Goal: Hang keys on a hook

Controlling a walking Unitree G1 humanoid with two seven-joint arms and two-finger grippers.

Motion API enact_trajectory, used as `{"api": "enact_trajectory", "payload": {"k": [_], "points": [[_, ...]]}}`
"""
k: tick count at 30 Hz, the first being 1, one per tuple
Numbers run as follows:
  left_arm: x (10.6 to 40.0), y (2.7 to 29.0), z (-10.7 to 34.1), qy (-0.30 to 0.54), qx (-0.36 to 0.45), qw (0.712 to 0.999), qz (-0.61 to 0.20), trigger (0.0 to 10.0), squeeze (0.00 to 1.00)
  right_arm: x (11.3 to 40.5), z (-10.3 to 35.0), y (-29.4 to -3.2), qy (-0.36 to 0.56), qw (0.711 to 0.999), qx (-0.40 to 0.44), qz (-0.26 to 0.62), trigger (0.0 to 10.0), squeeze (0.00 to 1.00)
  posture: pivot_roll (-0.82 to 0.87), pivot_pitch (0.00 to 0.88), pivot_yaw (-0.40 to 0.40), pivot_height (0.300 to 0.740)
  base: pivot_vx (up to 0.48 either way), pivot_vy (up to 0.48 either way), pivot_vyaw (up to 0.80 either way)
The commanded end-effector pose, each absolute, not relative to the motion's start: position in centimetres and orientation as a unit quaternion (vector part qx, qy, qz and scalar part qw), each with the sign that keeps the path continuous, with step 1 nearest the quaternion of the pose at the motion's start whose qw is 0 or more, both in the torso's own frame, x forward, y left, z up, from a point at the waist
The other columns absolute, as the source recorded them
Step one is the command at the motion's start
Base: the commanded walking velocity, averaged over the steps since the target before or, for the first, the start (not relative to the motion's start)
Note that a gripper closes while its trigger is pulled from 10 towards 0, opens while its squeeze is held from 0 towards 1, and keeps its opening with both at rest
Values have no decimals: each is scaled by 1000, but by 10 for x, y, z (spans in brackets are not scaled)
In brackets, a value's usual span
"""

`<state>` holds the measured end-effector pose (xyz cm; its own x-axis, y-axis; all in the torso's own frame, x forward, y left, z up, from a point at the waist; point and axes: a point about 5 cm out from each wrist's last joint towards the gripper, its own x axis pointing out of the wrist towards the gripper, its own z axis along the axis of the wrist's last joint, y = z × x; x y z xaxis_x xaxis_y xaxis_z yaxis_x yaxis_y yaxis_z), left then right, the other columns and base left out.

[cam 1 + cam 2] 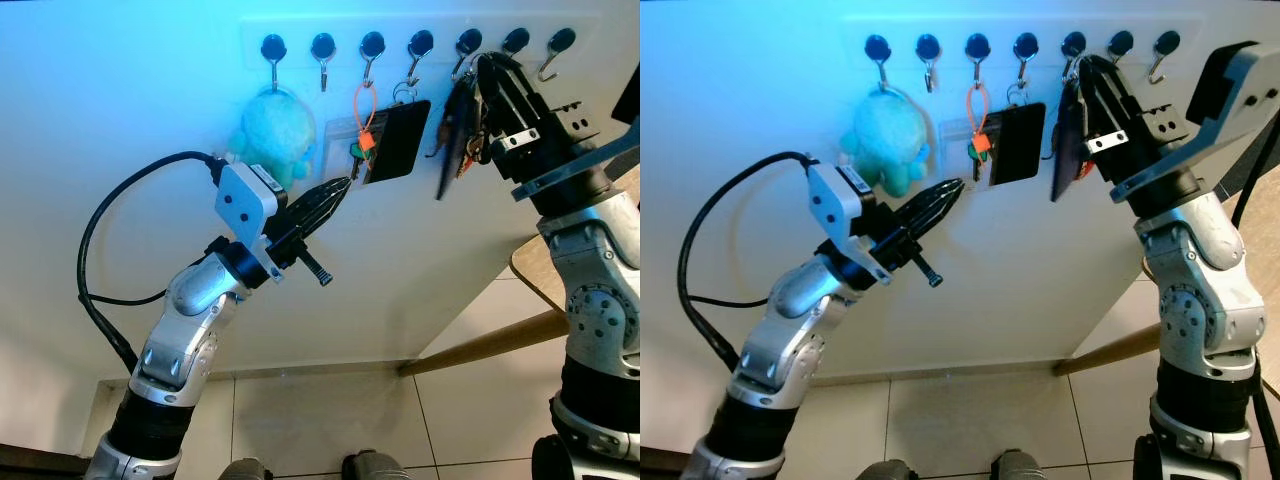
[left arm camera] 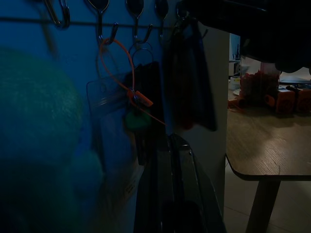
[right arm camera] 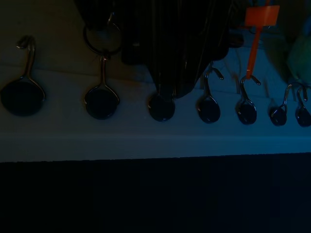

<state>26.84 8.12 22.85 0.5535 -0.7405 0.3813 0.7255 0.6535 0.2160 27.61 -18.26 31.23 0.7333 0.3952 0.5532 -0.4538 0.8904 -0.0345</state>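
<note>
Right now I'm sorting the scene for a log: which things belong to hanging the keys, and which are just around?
Job:
right claw
dark key bunch
sixth hook

Just around:
left claw
teal plush toy
orange loop
black card holder
wooden table

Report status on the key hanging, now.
Right pincer up at hook rail, on dark key bunch. Left pincer shut, near orange-tagged keys. Rightmost hook free.

Keys [image 1: 455, 140], dark bunch with long black fob, hanging tilted from sixth hook [image 1: 467, 44] in a wall row of seven round-based metal hooks, just beside black card.
</note>
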Motion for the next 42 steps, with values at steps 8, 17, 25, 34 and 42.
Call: {"api": "enact_trajectory", "payload": {"k": [8, 17, 25, 34, 42], "points": [[264, 80, 229, -227, 5, 878, -420, 10000, 0, 280, 305, -194, -271, 939, 58, 201, 10000, 0, 42, 109, -14, 740, 0, 0, 0], [266, 79, 230, -226, 5, 878, -422, 10000, 0, 286, 297, -204, -251, 949, 67, 176, 10000, 0, 39, 115, -5, 740, 0, 0, 0], [267, 80, 229, -225, 7, 879, -420, 10000, 0, 290, 293, -208, -239, 953, 70, 175, 10000, 0, 42, 119, -6, 740, 0, 0, 0], [267, 81, 231, -226, 8, 880, -417, 10000, 0, 284, 301, -198, -263, 936, 84, 219, 10000, 0, 46, 124, -8, 740, 0, 0, 0], [267, 81, 231, -228, 8, 880, -417, 10000, 0, 278, 311, -190, -291, 920, 80, 249, 10000, 0, 46, 123, -6, 740, 0, 0, 0]]}}
